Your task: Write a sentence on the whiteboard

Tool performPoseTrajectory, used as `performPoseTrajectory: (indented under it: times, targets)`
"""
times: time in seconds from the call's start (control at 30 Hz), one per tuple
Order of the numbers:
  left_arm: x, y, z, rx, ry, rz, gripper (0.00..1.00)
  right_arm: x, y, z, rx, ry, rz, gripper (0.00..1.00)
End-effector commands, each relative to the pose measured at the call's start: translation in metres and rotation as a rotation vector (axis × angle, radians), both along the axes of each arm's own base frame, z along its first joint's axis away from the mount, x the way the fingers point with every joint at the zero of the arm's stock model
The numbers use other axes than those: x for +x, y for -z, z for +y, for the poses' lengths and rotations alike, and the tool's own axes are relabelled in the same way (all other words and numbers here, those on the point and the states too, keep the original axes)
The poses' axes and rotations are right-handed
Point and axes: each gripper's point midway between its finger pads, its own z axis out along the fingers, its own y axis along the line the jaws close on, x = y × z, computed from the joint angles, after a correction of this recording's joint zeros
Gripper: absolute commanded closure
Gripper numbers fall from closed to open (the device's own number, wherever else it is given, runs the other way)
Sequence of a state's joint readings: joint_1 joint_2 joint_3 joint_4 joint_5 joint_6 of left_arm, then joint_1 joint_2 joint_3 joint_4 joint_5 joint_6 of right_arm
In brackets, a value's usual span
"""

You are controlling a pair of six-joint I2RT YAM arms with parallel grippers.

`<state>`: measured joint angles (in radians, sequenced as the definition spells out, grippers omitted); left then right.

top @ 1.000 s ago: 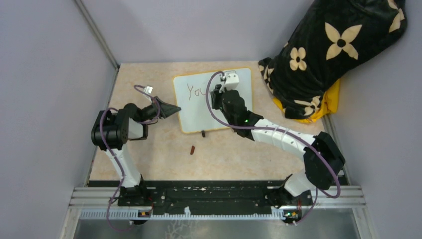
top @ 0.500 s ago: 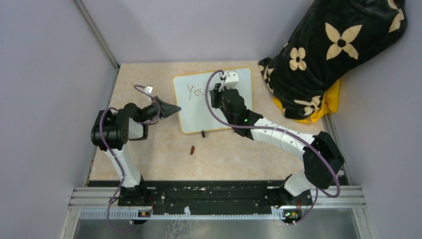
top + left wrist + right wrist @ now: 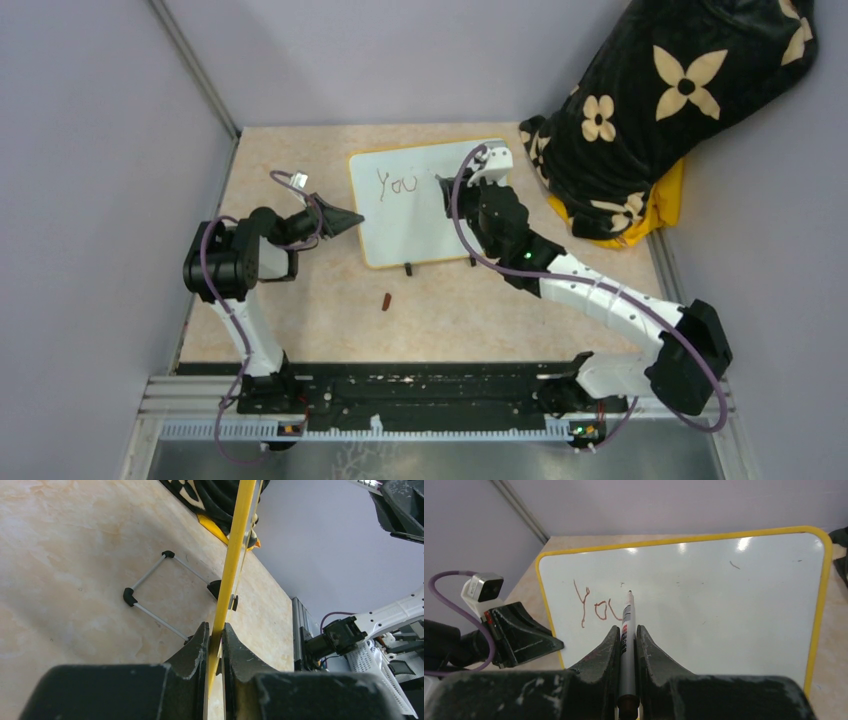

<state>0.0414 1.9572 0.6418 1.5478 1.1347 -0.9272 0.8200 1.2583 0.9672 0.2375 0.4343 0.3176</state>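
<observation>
L gripper (image 3: 215,628) clamps whiteboard (image 3: 724,605) edge, R gripper (image 3: 627,629) pinches marker (image 3: 627,612); sentence (image 3: 596,609) only at "You"; next: tip down right of it, 2nd word

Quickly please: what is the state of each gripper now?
Left gripper: closed, holding the whiteboard by its yellow edge.
Right gripper: closed, holding the marker.

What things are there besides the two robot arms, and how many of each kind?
whiteboard: 1
marker: 1
small loose reddish-brown piece: 1
black flowered bundle: 1
yellow cloth under that bundle: 1
Total: 5
</observation>
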Motion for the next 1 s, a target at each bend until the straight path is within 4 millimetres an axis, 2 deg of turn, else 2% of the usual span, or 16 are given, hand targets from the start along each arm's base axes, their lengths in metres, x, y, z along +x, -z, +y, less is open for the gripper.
performPoseTrajectory:
  times: [0.0, 0.13, 0.3, 0.57, 0.77, 0.97]
  targets:
    - [-0.008, -0.018, -0.005, 0.007, 0.012, -0.206, 1.00, 0.005, -0.005, -0.028, 0.010, 0.078, -0.020, 1.00]
    - [-0.008, -0.016, -0.005, 0.007, 0.010, -0.203, 1.00, 0.008, 0.009, -0.039, 0.007, 0.099, 0.010, 1.00]
    - [-0.008, -0.018, -0.005, 0.007, 0.010, -0.207, 1.00, 0.004, 0.012, -0.035, 0.016, 0.065, -0.008, 1.00]
    - [-0.008, -0.018, -0.005, 0.007, 0.010, -0.208, 1.00, 0.003, 0.000, -0.026, 0.045, 0.022, -0.052, 1.00]
    - [-0.007, -0.018, -0.005, 0.006, 0.011, -0.207, 1.00, 0.010, -0.005, -0.018, 0.029, 0.022, -0.063, 1.00]
    - [-0.008, -0.021, -0.005, 0.007, 0.012, -0.215, 1.00, 0.014, -0.010, -0.004, 0.017, 0.007, -0.071, 1.00]
